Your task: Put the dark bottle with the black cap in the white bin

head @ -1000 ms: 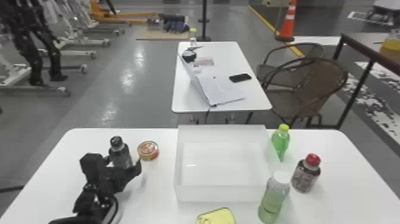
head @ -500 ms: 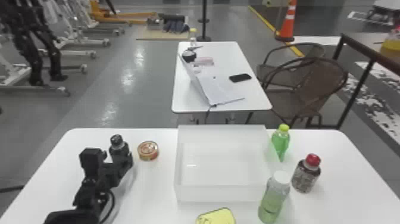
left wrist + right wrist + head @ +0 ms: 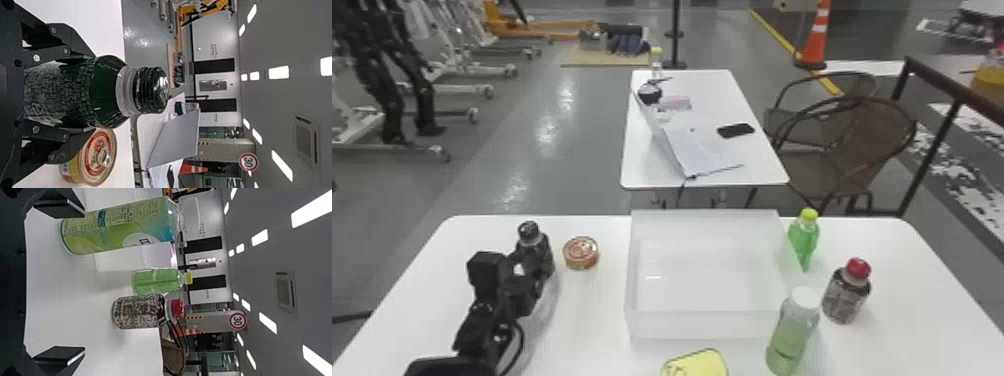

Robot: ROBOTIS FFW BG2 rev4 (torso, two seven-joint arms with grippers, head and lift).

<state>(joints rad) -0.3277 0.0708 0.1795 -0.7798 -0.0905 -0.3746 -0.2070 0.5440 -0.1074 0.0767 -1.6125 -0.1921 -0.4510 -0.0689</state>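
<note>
Your left jaws have closed on dark bottle [image 3: 96, 92]; lifting toward white bin [image 3: 702, 325] likely comes next; your right jaws stand open

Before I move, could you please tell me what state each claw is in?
Left claw: closed around the dark bottle.
Right claw: open, holding nothing.

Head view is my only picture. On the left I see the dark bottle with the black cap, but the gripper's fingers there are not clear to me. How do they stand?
Observer: The left gripper has its flat black fingers on opposite sides of the dark bottle with the black cap, closed against its body.
Operator: Thank you. And the right wrist view, what does it tell?
Observer: The right gripper stands wide open, holding nothing.
</note>
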